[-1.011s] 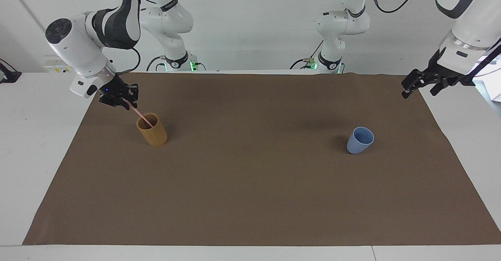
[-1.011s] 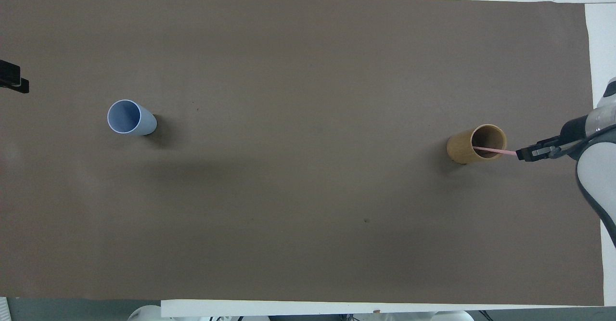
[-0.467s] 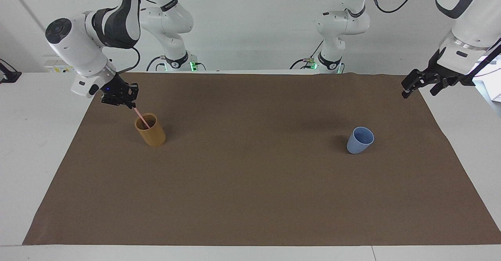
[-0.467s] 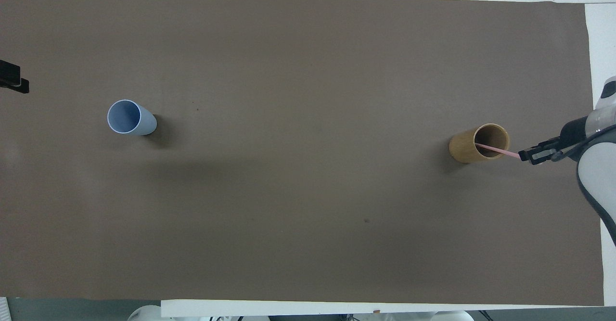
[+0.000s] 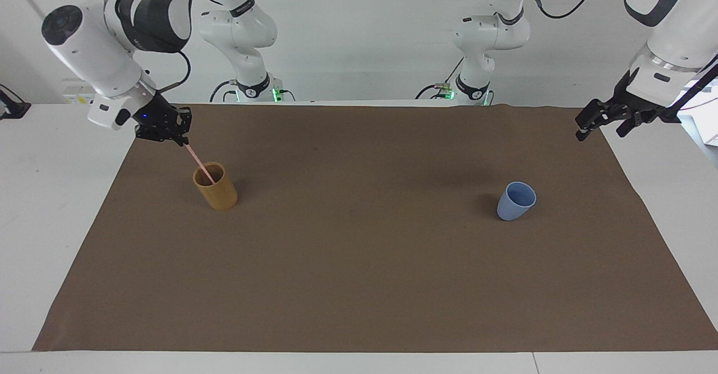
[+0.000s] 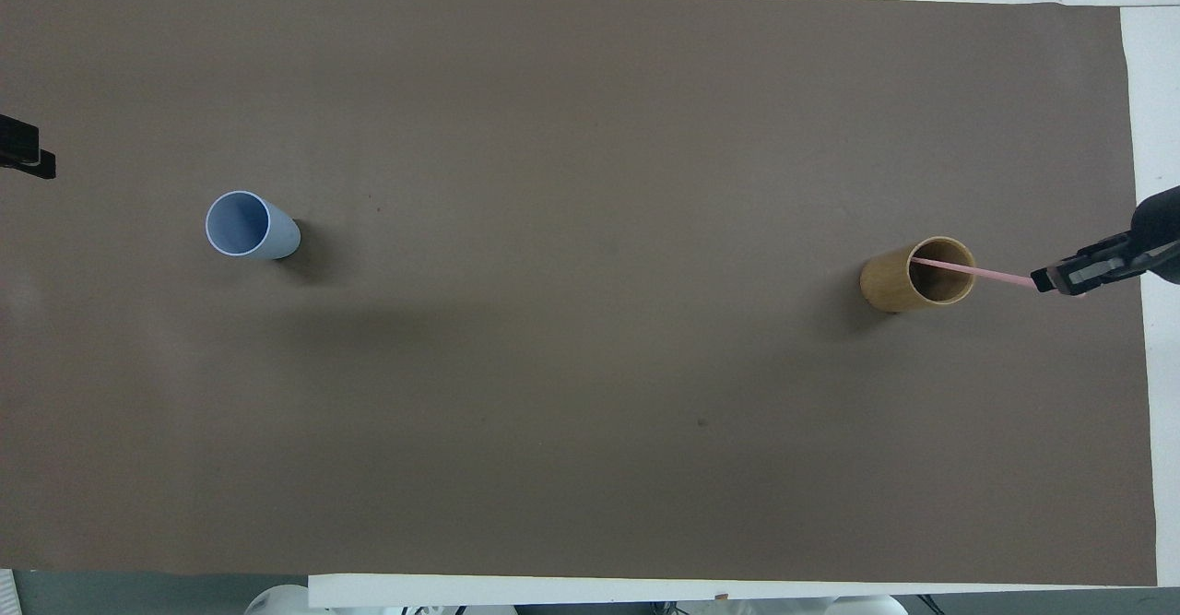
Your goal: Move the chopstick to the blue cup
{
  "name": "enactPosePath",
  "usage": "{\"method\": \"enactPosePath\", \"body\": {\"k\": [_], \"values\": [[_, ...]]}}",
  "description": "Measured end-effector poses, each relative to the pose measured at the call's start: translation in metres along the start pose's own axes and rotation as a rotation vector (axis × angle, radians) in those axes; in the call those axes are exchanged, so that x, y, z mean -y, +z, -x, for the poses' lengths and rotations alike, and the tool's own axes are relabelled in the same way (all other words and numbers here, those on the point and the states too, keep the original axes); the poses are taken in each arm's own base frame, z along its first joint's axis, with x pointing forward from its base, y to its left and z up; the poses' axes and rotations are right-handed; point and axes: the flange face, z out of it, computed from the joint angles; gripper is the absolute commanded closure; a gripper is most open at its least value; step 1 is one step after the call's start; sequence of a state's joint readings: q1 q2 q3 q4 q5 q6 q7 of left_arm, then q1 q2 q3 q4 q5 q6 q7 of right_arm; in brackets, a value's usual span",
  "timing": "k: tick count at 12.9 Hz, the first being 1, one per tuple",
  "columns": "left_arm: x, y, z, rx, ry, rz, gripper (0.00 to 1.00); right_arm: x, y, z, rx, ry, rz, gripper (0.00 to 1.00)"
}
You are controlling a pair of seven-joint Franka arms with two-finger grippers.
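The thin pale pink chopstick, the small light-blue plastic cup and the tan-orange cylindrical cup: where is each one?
Thin pale pink chopstick (image 6: 986,273): overhead view, bare shaft between cup rim and gripper.
Small light-blue plastic cup (image 5: 511,208): facing view, outer wall.
Tan-orange cylindrical cup (image 5: 220,195): facing view, outer wall.

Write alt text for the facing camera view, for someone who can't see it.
The right gripper is shut on the top of a pink chopstick whose lower end sits inside a tan cup on a brown mat. An empty blue cup stands toward the left arm's end, where the left gripper waits open.
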State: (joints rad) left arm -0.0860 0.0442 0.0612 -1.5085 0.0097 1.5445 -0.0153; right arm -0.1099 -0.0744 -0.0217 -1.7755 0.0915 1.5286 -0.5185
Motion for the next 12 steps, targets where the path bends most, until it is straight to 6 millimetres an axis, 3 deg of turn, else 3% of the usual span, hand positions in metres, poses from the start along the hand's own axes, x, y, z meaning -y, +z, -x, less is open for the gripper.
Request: {"method": "enactPosePath", "body": {"k": [3,6,8,10,12], "values": [[0.000,0.000,0.000,0.000,0.000,0.000,0.00,0.025,-0.065,0.005,0.033,-0.039,0.015,1.00],[0.000,0.000,0.000,0.000,0.000,0.000,0.00,0.064,-0.106,0.007,0.044,-0.100,0.064,1.00],[0.000,0.000,0.000,0.000,0.000,0.000,0.00,0.094,-0.110,-0.006,0.032,-0.124,0.082,1.00],[0.000,0.000,0.000,0.000,0.000,0.000,0.00,0.127,-0.102,-0.026,0.017,-0.096,0.092,1.00],[0.000,0.000,0.000,0.000,0.000,0.000,0.00,0.146,-0.092,-0.038,0.015,-0.086,0.098,1.00]]}}
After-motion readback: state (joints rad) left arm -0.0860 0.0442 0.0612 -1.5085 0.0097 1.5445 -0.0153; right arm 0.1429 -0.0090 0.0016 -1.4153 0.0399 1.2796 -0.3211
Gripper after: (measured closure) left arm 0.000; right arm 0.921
